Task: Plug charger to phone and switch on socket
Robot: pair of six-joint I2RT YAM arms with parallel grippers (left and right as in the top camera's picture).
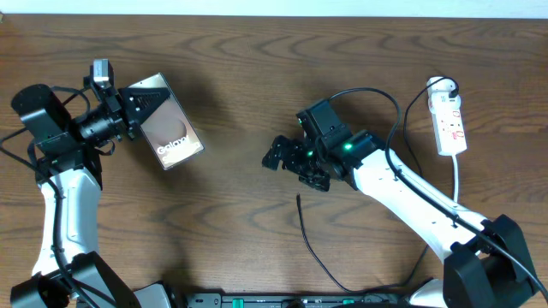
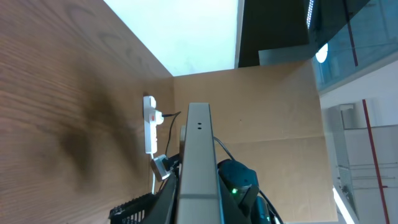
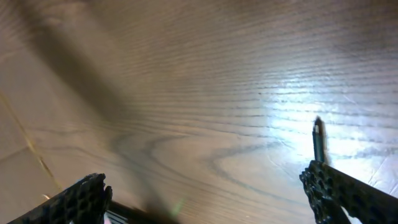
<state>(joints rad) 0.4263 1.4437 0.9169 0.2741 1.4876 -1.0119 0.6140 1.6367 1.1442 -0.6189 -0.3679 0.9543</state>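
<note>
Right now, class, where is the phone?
In the overhead view the phone is at the upper left, gripped at one end by the left gripper, far from the socket at the upper right.

Robotics lab bench, indoors. A wood-grain table point(image 1: 240, 68) carries two white-and-black robot arms based at its near edge, the left arm point(image 1: 64, 197) at 7 o'clock and the right arm point(image 1: 411, 192) at 5 o'clock. Green indicator lights glow on the right one. A white socket point(image 1: 450, 120) lies on the tabletop at 2 o'clock. In the left wrist view a plain brown board point(image 2: 267, 112) stands along the table's far side. Past it are a glass partition point(image 2: 354, 50) and a pale wall with a red line point(image 2: 371, 155), which looks like an office-type building interior.
</note>
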